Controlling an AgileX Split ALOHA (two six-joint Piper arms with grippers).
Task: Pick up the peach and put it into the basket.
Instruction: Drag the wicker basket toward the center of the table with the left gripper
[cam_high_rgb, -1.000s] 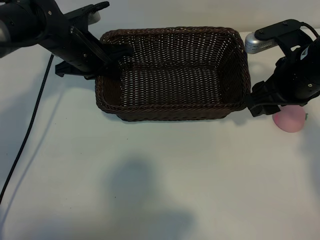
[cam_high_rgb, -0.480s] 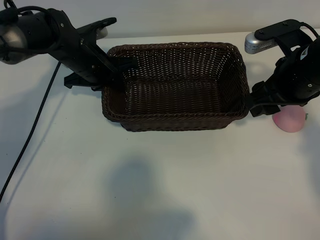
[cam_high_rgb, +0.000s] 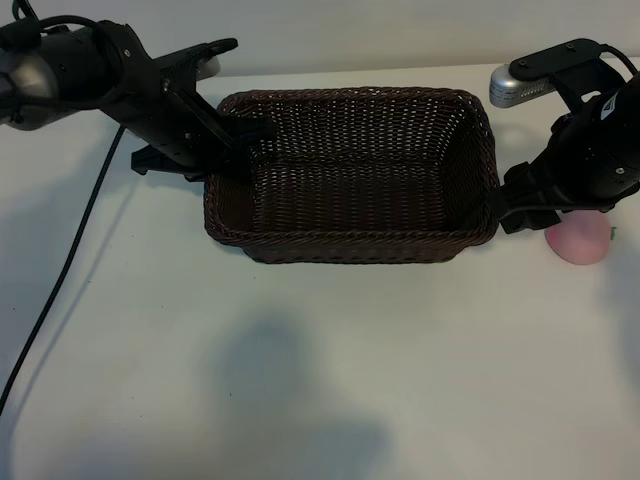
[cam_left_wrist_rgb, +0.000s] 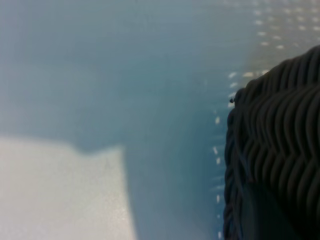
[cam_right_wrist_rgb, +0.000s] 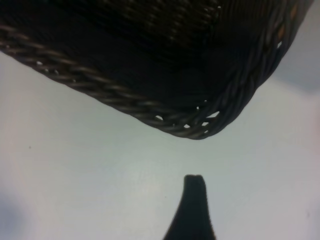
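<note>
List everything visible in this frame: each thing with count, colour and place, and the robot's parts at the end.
basket: one, dark brown wicker, on the table between the two arms, nothing inside it.
peach: one, pale pink, on the table beyond the basket's right end, partly hidden by the right arm.
table: one, white, under everything.
cable: one, black, trailing across the table at the left.
silver object: one, mounted on the right arm's wrist; it is the arm's camera.
left claw: one, black, closed on the basket's left rim.
right claw: one, black, open, beside the basket's right end, next to the peach, holding nothing.
</note>
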